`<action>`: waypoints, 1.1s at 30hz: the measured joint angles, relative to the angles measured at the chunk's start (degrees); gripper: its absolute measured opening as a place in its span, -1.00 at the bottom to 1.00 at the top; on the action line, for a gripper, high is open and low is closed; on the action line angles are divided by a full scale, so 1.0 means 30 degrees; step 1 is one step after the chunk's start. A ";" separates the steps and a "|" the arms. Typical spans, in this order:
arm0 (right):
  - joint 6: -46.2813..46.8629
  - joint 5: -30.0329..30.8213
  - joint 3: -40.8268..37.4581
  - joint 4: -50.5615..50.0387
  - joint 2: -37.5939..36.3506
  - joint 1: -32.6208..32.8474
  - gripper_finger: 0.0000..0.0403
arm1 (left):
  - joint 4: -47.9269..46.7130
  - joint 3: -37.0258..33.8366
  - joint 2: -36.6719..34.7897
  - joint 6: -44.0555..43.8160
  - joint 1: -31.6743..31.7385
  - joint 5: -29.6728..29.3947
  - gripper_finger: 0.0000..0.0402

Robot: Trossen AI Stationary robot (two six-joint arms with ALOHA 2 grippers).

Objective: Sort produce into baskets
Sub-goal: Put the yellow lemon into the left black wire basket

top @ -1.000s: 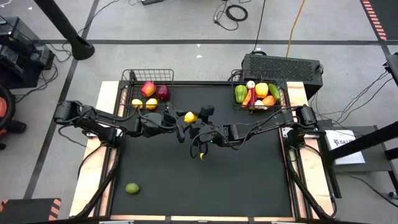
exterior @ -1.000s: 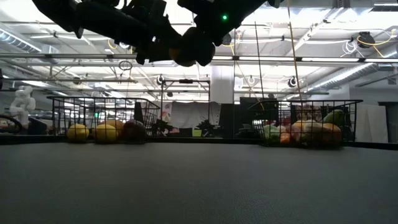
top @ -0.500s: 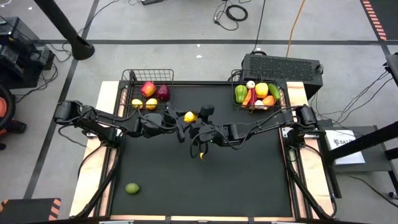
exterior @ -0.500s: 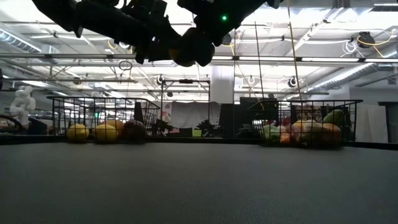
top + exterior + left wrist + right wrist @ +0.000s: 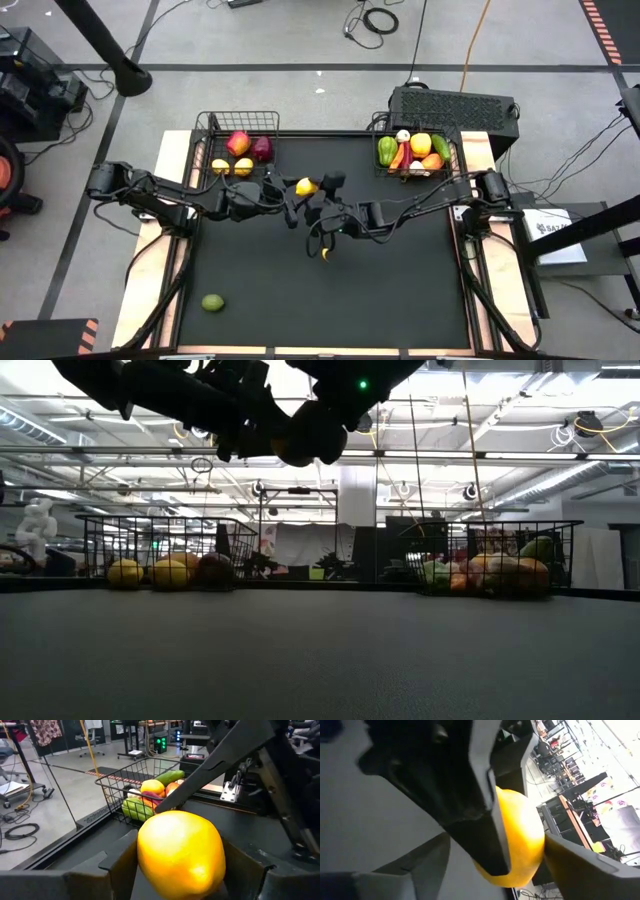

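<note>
A yellow lemon (image 5: 305, 187) is held high above the black mat at mid-table, where both arms meet. My left gripper (image 5: 182, 865) is shut on it. My right gripper (image 5: 495, 865) is open, with a finger on either side of the same lemon (image 5: 522, 837); whether they touch it I cannot tell. The left wire basket (image 5: 215, 125) holds lemons and red apples. The right wire basket (image 5: 452, 150) holds peppers, a carrot and garlic. A green lime (image 5: 212, 302) lies on the mat near the front left corner. My left gripper pinches the lemon's two sides (image 5: 150, 845) between its two fingers. The fingers come level from the table's left, pointing toward the right basket. The lemon is lifted clear of the table, as the low view (image 5: 300, 442) shows.
A black perforated box (image 5: 455, 103) stands behind the right basket. The mat (image 5: 330, 300) lies between wooden side rails. Cables and stands lie on the floor beyond the far edge.
</note>
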 joint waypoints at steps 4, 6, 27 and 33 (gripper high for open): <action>0.0106 0.0382 0.0000 0.0084 -0.0173 0.0225 0.71 | -0.0008 0.0000 0.0000 0.0416 0.0000 -0.0001 0.18; 0.0131 0.1266 0.0000 -0.0358 -0.0387 0.0423 0.74 | -0.0142 0.0000 -0.0107 0.0739 0.0000 0.0000 0.18; 1.2528 0.2793 0.0000 -1.5233 -0.5578 0.1271 0.75 | -0.5285 -0.0031 -0.5007 1.0597 0.6352 -0.8259 0.18; 1.2496 0.1807 0.0000 -1.5321 -0.5574 0.1964 0.75 | -0.6379 -0.0175 -0.3764 0.7828 1.0849 -0.3153 0.19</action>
